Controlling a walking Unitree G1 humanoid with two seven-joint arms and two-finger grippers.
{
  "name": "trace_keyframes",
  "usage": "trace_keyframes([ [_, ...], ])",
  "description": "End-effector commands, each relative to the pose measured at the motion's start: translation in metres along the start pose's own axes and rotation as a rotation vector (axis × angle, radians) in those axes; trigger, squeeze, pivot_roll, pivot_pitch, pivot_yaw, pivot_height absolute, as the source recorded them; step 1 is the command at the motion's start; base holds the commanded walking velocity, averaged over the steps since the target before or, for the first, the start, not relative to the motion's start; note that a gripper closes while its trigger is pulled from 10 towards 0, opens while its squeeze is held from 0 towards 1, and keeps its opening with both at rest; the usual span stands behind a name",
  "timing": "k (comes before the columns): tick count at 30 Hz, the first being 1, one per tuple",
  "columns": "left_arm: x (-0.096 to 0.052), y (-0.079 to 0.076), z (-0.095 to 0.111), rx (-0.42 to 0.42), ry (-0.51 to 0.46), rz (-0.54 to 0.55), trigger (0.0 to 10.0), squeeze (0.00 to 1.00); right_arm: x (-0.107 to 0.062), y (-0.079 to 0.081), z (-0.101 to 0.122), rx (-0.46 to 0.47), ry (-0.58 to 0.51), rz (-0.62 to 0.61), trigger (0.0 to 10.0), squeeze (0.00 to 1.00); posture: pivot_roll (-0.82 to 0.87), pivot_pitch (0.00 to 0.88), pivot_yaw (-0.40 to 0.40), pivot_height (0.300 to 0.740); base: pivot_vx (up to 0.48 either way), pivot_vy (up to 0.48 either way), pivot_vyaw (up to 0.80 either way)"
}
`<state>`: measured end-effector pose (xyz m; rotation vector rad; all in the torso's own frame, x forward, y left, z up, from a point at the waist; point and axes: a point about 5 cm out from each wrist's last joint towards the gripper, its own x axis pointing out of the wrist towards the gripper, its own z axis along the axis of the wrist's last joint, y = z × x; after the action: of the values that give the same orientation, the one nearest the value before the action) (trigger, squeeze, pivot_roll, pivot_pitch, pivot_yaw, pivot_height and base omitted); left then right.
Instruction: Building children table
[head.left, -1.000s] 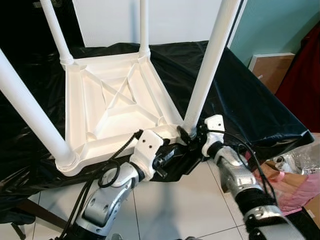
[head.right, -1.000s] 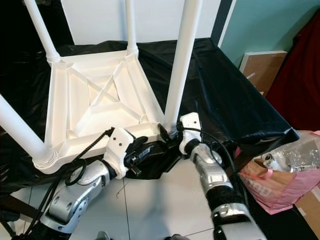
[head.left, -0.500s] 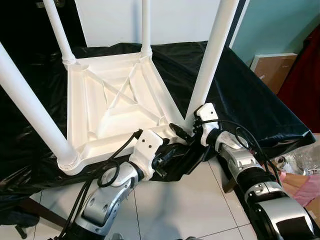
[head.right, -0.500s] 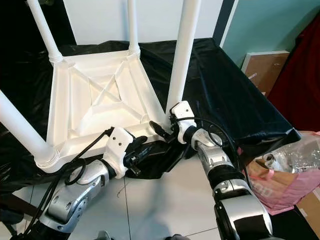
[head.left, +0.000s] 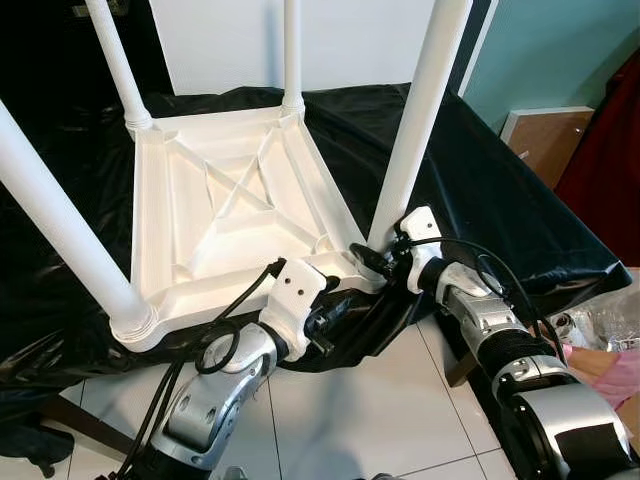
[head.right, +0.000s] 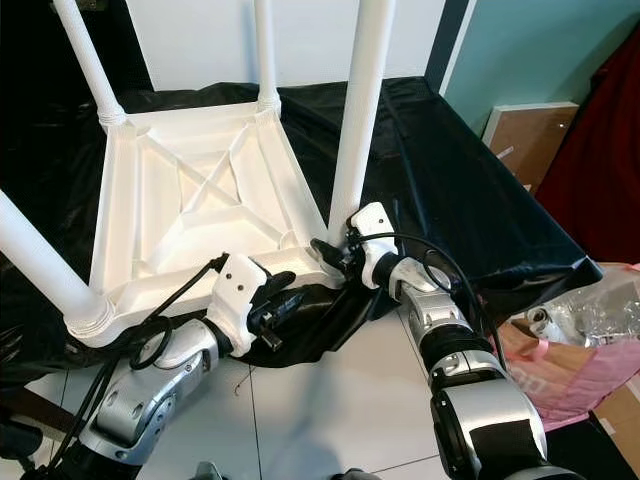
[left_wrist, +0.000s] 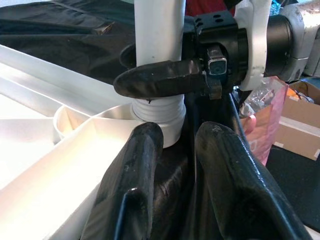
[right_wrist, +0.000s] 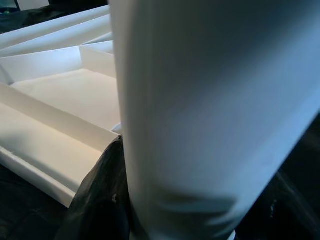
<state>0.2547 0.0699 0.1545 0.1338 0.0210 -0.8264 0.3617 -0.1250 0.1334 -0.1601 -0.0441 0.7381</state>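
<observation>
A white children's table (head.left: 150, 230) lies upside down on a black sheet (head.left: 500, 200), its legs pointing up. My right gripper (head.left: 372, 262) is at the base of the near right leg (head.left: 415, 130). One of its black fingers (left_wrist: 160, 80) lies across the front of the leg just above the threaded collar; the other is hidden behind. The leg (right_wrist: 200, 115) stands very close in the right wrist view. My left gripper (head.left: 335, 303) is at the table's near rim beside that corner. Its fingers (left_wrist: 130, 190) stand slightly apart with a fold of black sheet between them.
The sheet-covered surface ends just behind my arms, with white tile floor (head.left: 360, 420) below. A pink plastic bag (head.right: 590, 340) sits on the floor at the right, and a cardboard box (head.left: 545, 135) leans against the teal wall.
My right gripper is still at the leg's base, and its wrist has turned. The left arm stays put. The black sheet below the corner hangs looser.
</observation>
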Motion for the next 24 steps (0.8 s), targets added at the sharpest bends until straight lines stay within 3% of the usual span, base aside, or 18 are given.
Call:
trace_keyframes([
  [1, 0.001, -0.002, -0.003, -0.008, 0.017, -0.034, 10.0, 0.00, -0.006, 0.004, -0.018, 0.040, 0.066, -0.018, 10.0, 0.00, 0.02, 0.080, -0.058, 0.740, 0.000, 0.000, 0.00],
  [6, 0.001, -0.003, -0.003, -0.006, 0.018, -0.034, 10.0, 0.00, -0.006, 0.003, -0.021, 0.054, 0.082, -0.107, 10.0, 0.00, 0.02, 0.085, -0.059, 0.740, 0.000, 0.000, 0.00],
  [12, 0.000, -0.004, -0.005, -0.030, 0.016, -0.035, 10.0, 0.00, -0.006, 0.005, -0.029, 0.136, 0.101, -0.285, 10.0, 0.00, 0.01, 0.090, -0.062, 0.740, 0.000, 0.000, 0.00],
  [15, 0.000, -0.004, -0.005, -0.045, 0.014, -0.036, 10.0, 0.00, -0.006, 0.006, -0.030, 0.145, 0.099, -0.308, 10.0, 0.00, 0.01, 0.090, -0.062, 0.740, 0.000, 0.000, 0.00],
  [16, 0.000, -0.004, -0.006, -0.062, 0.013, -0.032, 10.0, 1.00, -0.006, 0.009, -0.032, 0.157, 0.097, -0.330, 10.0, 0.00, 0.01, 0.090, -0.062, 0.740, 0.000, 0.000, 0.00],
  [23, -0.001, -0.001, -0.006, -0.049, 0.019, -0.011, 10.0, 1.00, -0.007, 0.020, -0.034, 0.213, 0.071, -0.419, 10.0, 0.00, 0.01, 0.089, -0.066, 0.740, 0.000, 0.000, 0.00],
  [24, -0.001, 0.000, -0.006, -0.036, 0.021, -0.003, 10.0, 0.00, -0.006, 0.025, -0.034, 0.235, 0.057, -0.466, 10.0, 0.00, 0.01, 0.088, -0.072, 0.740, 0.000, 0.000, 0.00],
])
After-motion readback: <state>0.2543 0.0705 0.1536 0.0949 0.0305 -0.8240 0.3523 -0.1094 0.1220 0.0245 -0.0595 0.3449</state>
